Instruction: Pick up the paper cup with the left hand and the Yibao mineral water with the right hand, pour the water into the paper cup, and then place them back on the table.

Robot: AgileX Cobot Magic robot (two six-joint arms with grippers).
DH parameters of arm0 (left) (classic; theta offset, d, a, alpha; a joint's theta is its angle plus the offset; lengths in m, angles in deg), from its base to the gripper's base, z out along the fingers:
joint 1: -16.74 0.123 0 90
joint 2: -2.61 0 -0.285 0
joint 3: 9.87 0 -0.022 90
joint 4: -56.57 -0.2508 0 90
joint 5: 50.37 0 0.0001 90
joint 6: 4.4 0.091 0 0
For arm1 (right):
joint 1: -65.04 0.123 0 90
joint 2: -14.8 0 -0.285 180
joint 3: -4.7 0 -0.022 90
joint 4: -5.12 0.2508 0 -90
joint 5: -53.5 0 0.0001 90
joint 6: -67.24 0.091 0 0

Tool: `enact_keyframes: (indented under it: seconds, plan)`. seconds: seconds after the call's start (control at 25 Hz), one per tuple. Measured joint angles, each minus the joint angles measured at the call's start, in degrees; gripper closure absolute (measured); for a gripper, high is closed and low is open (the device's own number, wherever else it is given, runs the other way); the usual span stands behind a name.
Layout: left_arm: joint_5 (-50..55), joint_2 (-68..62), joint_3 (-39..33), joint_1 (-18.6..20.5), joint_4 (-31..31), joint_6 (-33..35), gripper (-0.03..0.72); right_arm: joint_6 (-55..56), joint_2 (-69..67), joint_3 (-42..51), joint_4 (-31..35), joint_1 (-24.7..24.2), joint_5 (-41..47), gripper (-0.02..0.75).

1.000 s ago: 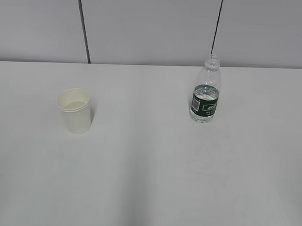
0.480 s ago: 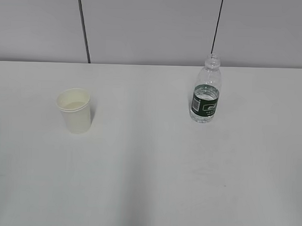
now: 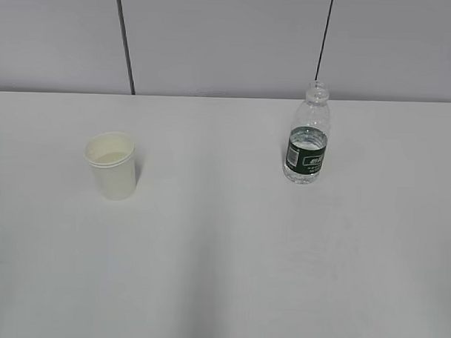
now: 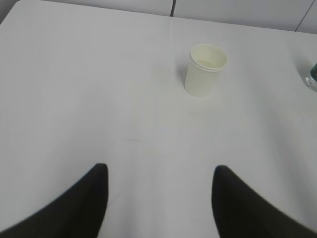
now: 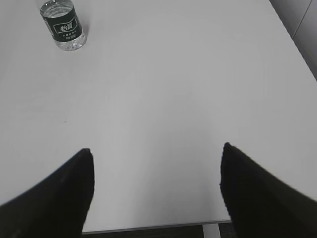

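Note:
The cream-white paper cup (image 3: 112, 165) stands upright on the left of the white table (image 3: 223, 250); it also shows in the left wrist view (image 4: 205, 70). The Yibao mineral water bottle (image 3: 307, 135) stands upright on the right, uncapped, with a dark green label; it also shows in the right wrist view (image 5: 63, 24). My left gripper (image 4: 161, 171) is open and empty, well short of the cup. My right gripper (image 5: 156, 151) is open and empty over the table's front edge, far from the bottle. Neither arm shows in the exterior view.
A grey panelled wall (image 3: 230, 43) stands behind the table. The table's front edge (image 5: 148, 227) and right edge (image 5: 292, 44) show in the right wrist view. A sliver of the bottle (image 4: 312, 79) shows at the right edge of the left wrist view.

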Motion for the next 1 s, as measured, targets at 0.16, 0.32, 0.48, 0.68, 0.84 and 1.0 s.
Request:
enact_keyframes:
  seconds: [0.16, 0.32, 0.48, 0.68, 0.84, 1.0]
  plan:
    - [0.0, 0.0, 0.0, 0.0, 0.0, 0.0, 0.276, 0.0, 0.0, 0.0, 0.0, 0.0, 0.0, 0.153]
    - [0.0, 0.0, 0.0, 0.0, 0.0, 0.0, 0.288, 0.0, 0.0, 0.0, 0.0, 0.8, 0.0, 0.153]
    - [0.0, 0.0, 0.0, 0.0, 0.0, 0.0, 0.297, 0.1, 0.0, 0.0, 0.0, 1.5, 0.0, 0.153]
    - [0.0, 0.0, 0.0, 0.0, 0.0, 0.0, 0.306, 0.1, 0.0, 0.0, 0.0, 2.1, 0.0, 0.153]
    - [0.0, 0.0, 0.0, 0.0, 0.0, 0.0, 0.316, 0.1, 0.0, 0.0, 0.0, 2.2, 0.0, 0.153]
    - [0.0, 0.0, 0.0, 0.0, 0.0, 0.0, 0.318, 0.1, 0.0, 0.0, 0.0, 2.5, 0.0, 0.153]
